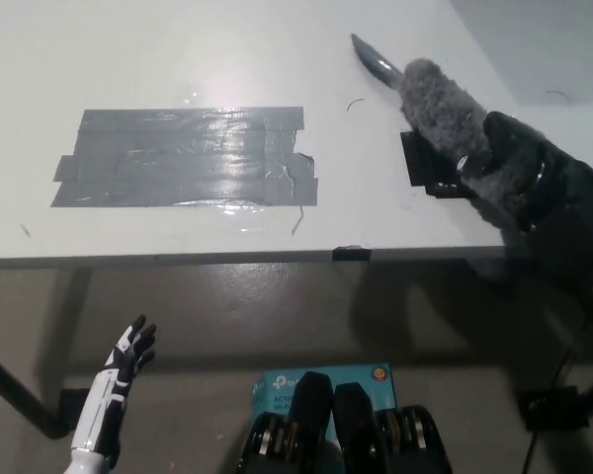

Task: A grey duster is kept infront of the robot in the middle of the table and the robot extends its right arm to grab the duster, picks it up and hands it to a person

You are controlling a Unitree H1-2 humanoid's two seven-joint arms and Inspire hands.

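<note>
The grey duster [445,111] has a fluffy head and a dark handle [375,57] that points up and to the left. My black right hand [514,168] is shut on the lower end of the fluffy head and holds the duster above the right part of the white table [178,49]. My white left hand [127,357] rests open below the table edge at the lower left.
A patch of grey tape strips [183,156] is stuck on the left part of the table. A flat black thing [427,168] lies on the table under the duster. A blue box [321,380] lies on the floor below the table's front edge.
</note>
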